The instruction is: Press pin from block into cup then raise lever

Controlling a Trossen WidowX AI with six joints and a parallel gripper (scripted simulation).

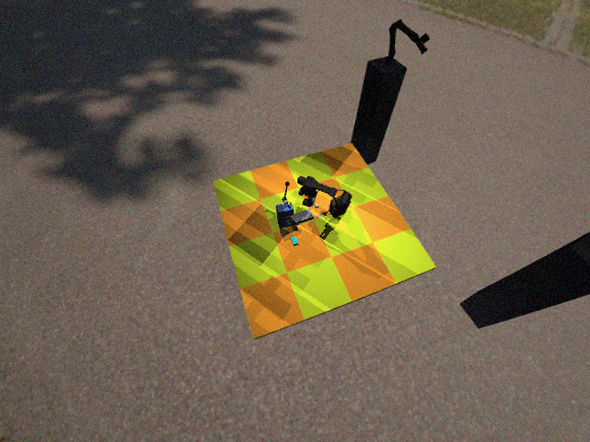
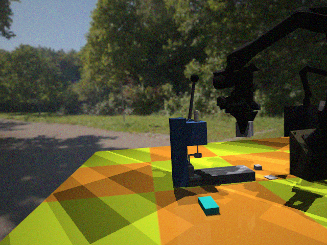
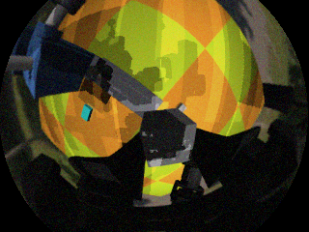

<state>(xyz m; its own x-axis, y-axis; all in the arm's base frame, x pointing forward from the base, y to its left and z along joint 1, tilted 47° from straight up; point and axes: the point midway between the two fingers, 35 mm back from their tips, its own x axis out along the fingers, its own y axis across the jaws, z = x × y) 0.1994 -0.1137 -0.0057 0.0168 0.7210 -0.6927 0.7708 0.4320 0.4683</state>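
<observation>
Gripper [image 1: 307, 200] [image 2: 244, 132] [image 3: 162, 130] clasps block [image 2: 250, 129] [image 3: 168, 137]; bed [image 1: 301, 217] [image 2: 224, 175] [image 3: 131, 92] lies lower, to the gripper's left in the exterior view.

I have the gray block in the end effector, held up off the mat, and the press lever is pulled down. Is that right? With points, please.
Not quite: the lever [image 1: 286, 190] [image 2: 191, 97] is up, not pulled down. The exterior view shows it rising above the blue press [image 1: 285, 207] [image 2: 178, 152]. The rest stands: the end effector [image 2: 244, 129] holds the gray block [image 2: 249, 129] [image 3: 169, 137] off the mat [image 1: 317, 286] [image 2: 237, 224].
</observation>
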